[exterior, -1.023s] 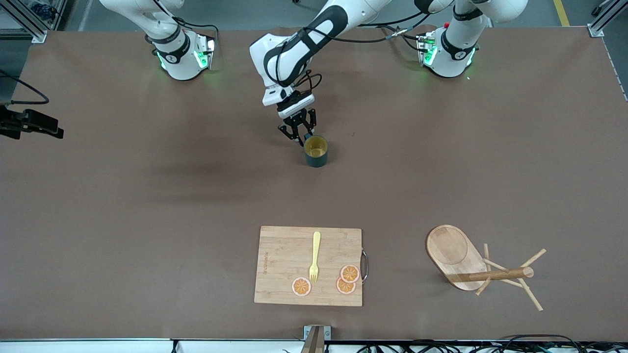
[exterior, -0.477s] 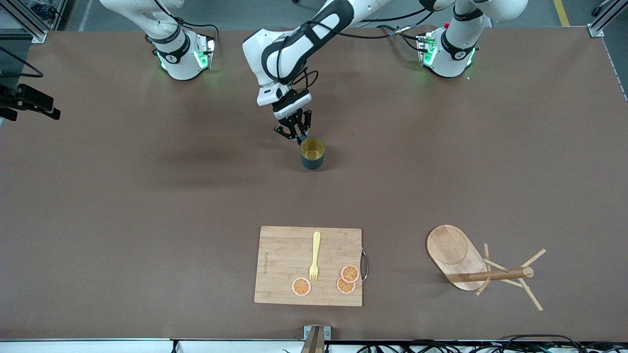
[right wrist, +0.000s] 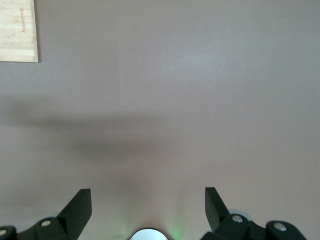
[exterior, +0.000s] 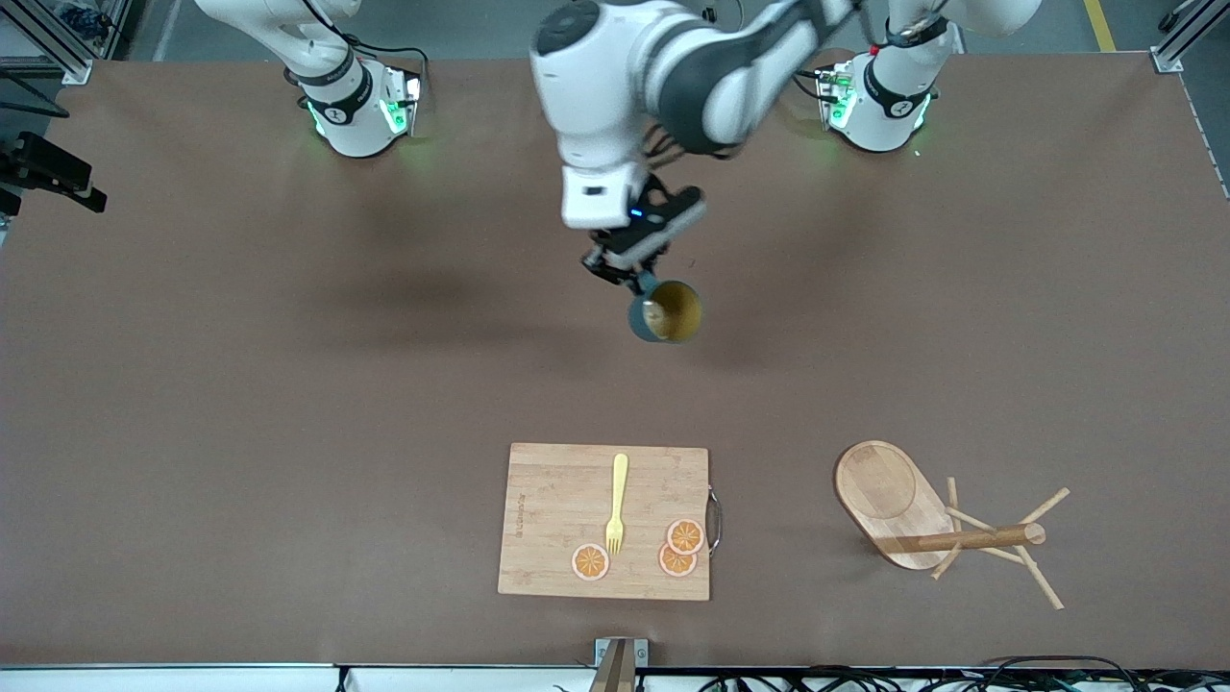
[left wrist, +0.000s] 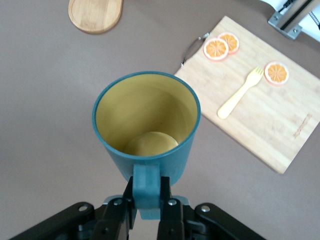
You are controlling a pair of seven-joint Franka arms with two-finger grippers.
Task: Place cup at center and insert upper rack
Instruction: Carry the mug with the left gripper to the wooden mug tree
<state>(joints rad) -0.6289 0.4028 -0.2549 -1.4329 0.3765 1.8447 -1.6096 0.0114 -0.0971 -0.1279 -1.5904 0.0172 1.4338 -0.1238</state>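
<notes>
The cup [exterior: 668, 312], dark teal with a mustard-yellow inside, hangs tilted in the air over the middle of the table. My left gripper [exterior: 636, 277] is shut on its small handle. In the left wrist view the fingers [left wrist: 147, 187] clamp the handle and the cup [left wrist: 145, 120] opens toward the camera. The upper rack [exterior: 922, 519], a light wooden mug tree, lies on its side toward the left arm's end, near the front edge. Its oval base shows in the left wrist view [left wrist: 95, 12]. My right gripper [right wrist: 147, 200] is open and empty, high over bare table near its own base.
A rectangular wooden cutting board [exterior: 603, 519] lies near the front edge, nearer to the camera than the cup's spot. It carries a yellow fork [exterior: 616, 502] and three orange slices [exterior: 684, 536]. It also shows in the left wrist view [left wrist: 255, 95].
My left gripper has lifted the cup off the table, turned its wrist and carried the cup a little toward the left arm's end, tilting it. The rack and board have not moved.
</notes>
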